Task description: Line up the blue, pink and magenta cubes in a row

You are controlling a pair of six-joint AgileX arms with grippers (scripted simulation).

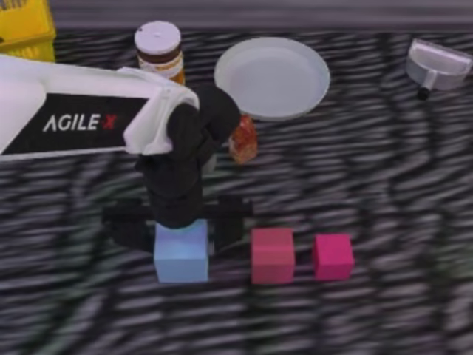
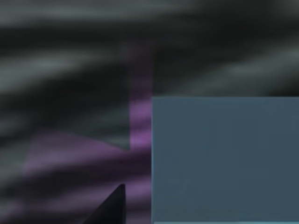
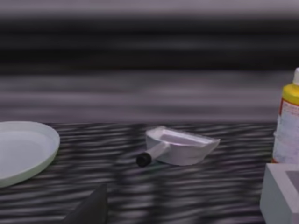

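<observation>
The left AgileX arm [image 1: 81, 111] reaches in from the top view's left, across the striped table [image 1: 384, 296], and ends in the left gripper [image 1: 179, 222], which hangs directly over the blue cube [image 1: 181, 255]. Whether its fingers are spread or clamped on that cube cannot be told: the wrist body hides them from above, and the left wrist view shows only one dark fingertip [image 2: 112, 207] beside the cube's face [image 2: 224, 158].

The white plate [image 1: 272, 77] lies at the back of the table, with a jar [image 1: 159, 48] to its left, a yellow box [image 1: 26, 29] in the far left corner and a white dustpan [image 1: 438, 65] at the far right. A small orange-brown figure [image 1: 243, 139] stands just in front of the plate, close beside the arm's wrist.

The three cubes sit near the front edge. The blue one is leftmost, the pink cube [image 1: 273, 255] is in the middle with a clear gap between them, and the magenta cube [image 1: 332, 256] lies just right of the pink one. They look roughly in line already.

The right gripper does not appear in the top view; only one finger [image 3: 91, 210] shows in its own wrist view, so its state cannot be told.

The risk from here is likely a nudge: if the left gripper lifts off crooked or drags a finger, the blue cube could twist or slide out of the row. A careless retreat might also tip the figure.
</observation>
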